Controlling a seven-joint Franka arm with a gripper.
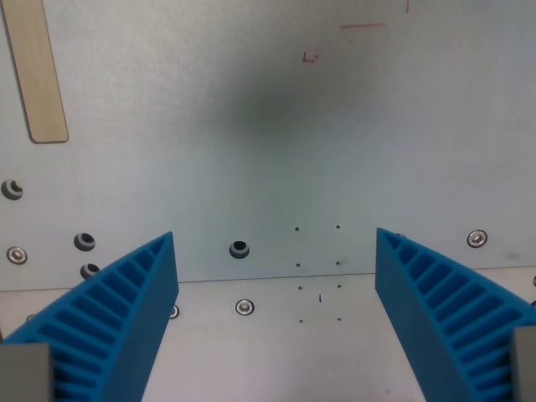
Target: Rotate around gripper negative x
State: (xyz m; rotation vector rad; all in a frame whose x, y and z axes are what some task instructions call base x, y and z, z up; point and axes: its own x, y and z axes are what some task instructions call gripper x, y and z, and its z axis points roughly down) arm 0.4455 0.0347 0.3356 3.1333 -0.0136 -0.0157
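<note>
My gripper (275, 260) is open and empty, with its two blue ribbed fingers (126, 310) rising from the bottom corners of the wrist view, wide apart. Between and beyond them lies a pale grey metal plate (276, 142) with screws and small holes. A dark round hole (239, 249) sits in the plate between the fingers, nearer the left one. Nothing is held.
A light wooden strip (35, 71) lies at the top left. Red pen marks (311, 57) show near the top middle. Screws (476, 239) and bolt holes (84, 242) dot the plate. A seam (276, 279) crosses the plate between the fingers.
</note>
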